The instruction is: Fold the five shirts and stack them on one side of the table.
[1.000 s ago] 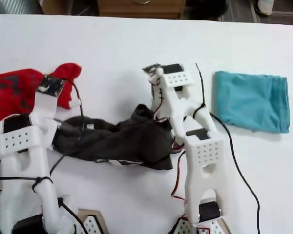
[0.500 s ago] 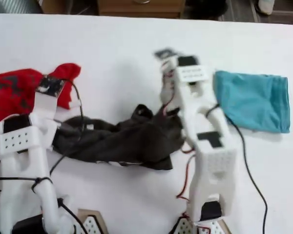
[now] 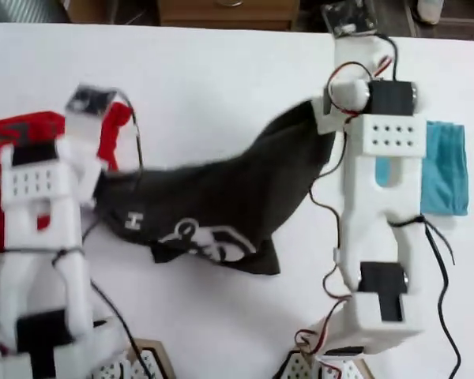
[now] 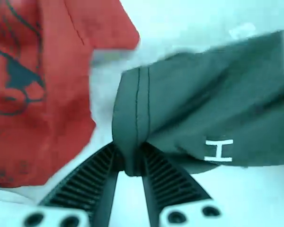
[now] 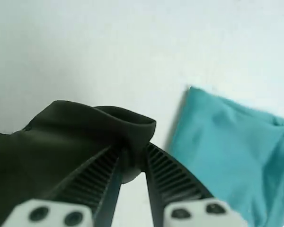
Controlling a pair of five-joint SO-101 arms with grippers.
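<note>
Nearest, the black shirt (image 3: 221, 189) spreads across the middle of the bench (image 3: 205, 71), with white print showing along its near edge. At its left end the left jaws are clamped on a stitched hem, just beside the crumpled red shirt (image 3: 8, 134), which lies partly under the left arm (image 3: 39, 197). Farther back, the right jaws are clamped on a fold at the shirt's right end, so the cloth stretches between the two arms. Just beside them lies the folded teal shirt (image 3: 446, 170), partly hidden by the right arm (image 3: 379, 197).
</note>
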